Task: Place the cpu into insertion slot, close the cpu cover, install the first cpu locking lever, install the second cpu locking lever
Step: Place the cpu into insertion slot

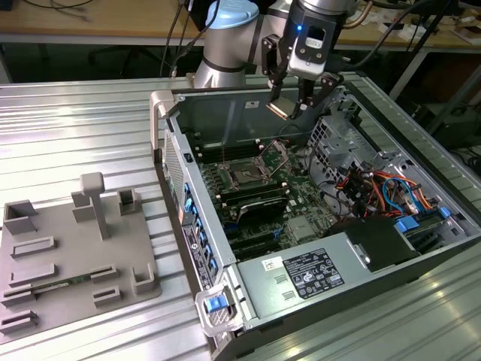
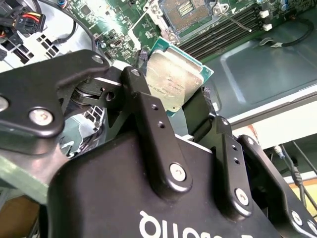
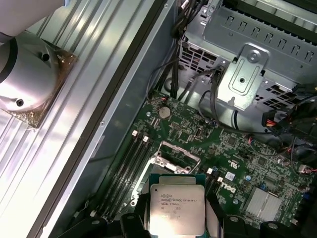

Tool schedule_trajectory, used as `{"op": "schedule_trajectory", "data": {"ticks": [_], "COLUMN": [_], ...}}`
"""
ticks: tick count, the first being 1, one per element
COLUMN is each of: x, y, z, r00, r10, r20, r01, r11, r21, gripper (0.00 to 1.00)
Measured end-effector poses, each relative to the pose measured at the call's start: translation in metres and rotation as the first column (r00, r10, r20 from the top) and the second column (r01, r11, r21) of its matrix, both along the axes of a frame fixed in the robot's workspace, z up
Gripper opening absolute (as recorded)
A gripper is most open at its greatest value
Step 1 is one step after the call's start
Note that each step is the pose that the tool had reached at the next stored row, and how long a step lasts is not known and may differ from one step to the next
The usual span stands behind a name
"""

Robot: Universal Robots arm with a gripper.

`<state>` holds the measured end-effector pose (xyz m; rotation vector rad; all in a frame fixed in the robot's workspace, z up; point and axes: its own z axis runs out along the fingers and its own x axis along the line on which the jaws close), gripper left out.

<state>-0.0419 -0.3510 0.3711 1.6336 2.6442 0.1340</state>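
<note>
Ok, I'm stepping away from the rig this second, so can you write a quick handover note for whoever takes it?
Gripper: shut on the cpu, held in the air inside the open computer case, above the green board.
Insertion slot: empty, with the cpu clear of it. The cpu cover stands raised open.
Done: the cpu is gripped.
Left: all four steps; the cpu is not seated and the cover is not closed.

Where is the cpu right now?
In both wrist views the cpu is clamped in the gripper, held in the air above the green board, not yet in the insertion slot.
</note>
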Motion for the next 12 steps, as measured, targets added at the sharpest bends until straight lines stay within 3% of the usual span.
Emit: {"op": "schedule_trajectory", "data": {"ticks": [3, 12], "x": [0.0, 0.0], "y": [0.0, 0.0], "z": [0.0, 0.0], "r00": [0.9997, 0.9997], "r10": [-0.023, -0.024], "r20": [0.0, 0.0], "r01": [0.023, 0.024], "r11": [0.9997, 0.9997], "r21": [0.0, 0.0], "gripper": [0.55, 0.55]}}
